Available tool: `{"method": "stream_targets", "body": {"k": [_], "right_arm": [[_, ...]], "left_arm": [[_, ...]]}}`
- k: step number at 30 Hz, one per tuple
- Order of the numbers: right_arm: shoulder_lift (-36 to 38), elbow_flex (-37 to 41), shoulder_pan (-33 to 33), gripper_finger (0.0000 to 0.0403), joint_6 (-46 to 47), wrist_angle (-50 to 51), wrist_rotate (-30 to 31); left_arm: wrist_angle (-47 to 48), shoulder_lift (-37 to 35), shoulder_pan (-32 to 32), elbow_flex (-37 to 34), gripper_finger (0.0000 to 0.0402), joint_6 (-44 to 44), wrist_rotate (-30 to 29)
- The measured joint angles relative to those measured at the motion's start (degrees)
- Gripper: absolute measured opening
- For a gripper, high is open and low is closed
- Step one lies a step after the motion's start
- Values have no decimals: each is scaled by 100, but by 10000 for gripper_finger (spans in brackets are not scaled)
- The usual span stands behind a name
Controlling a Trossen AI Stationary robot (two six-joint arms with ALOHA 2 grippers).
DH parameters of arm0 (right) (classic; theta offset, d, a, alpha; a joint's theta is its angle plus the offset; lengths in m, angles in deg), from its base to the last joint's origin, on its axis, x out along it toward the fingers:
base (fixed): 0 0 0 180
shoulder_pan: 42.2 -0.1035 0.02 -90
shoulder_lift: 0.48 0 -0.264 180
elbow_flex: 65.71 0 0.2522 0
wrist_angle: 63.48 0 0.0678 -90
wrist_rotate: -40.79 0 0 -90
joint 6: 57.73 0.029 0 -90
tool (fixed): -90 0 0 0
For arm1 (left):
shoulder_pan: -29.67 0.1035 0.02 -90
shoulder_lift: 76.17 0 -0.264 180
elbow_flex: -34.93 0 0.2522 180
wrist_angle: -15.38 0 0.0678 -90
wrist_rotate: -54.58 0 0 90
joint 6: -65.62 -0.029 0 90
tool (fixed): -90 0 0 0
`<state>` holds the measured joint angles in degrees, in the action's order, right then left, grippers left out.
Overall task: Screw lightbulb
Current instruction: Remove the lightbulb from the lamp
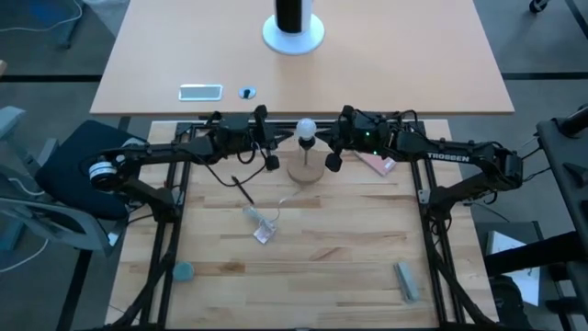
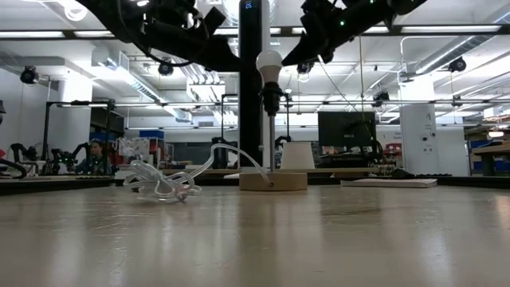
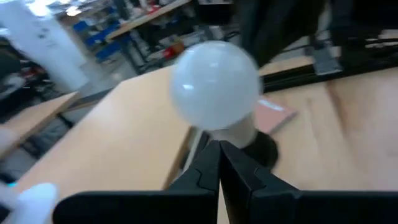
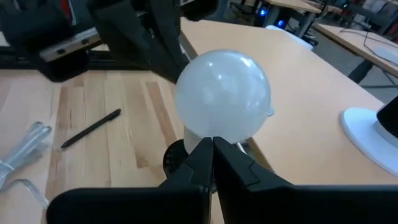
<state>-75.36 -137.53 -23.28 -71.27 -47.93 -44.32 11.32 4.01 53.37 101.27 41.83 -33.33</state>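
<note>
Two grippers are flanking the lightbulb (image 1: 306, 128), which is sitting upright in its socket (image 2: 271, 97) on the wooden base (image 1: 306, 171): left gripper (image 1: 273, 152) at nine o'clock, right gripper (image 1: 333, 152) at three, both pinched closed and grasping nothing. Seating looks nearly finished; any final twist calls for reopening around the globe. Pale wood tabletop (image 1: 349, 248) is carrying a cable (image 2: 163, 182); a workshop room is showing behind.

The socket is hiding the lightbulb's screw base. The picture edge is cropping both arms in the low view.
</note>
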Motion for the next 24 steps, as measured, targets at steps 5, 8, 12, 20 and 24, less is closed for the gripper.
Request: {"method": "stream_targets", "body": {"k": [5, 8, 12, 20, 24], "right_arm": [[71, 0, -11, 7, -5, -73, -12], [30, 0, -11, 7, -46, -109, -20], [-5, 0, -2, 7, -42, -114, -25], [1, 0, 18, 7, -28, -71, -24], [6, 0, 39, 7, -4, -71, 32]], "left_arm": [[-384, 19, 34, 0, 0, -226, -557], [-821, 174, 39, 0, 0, -275, -498], [-1079, 368, 43, 0, 0, -305, -452], [-1109, 472, 48, -1, 0, -278, 154], [-1079, 396, 46, -9, 0, -230, 314]]}}
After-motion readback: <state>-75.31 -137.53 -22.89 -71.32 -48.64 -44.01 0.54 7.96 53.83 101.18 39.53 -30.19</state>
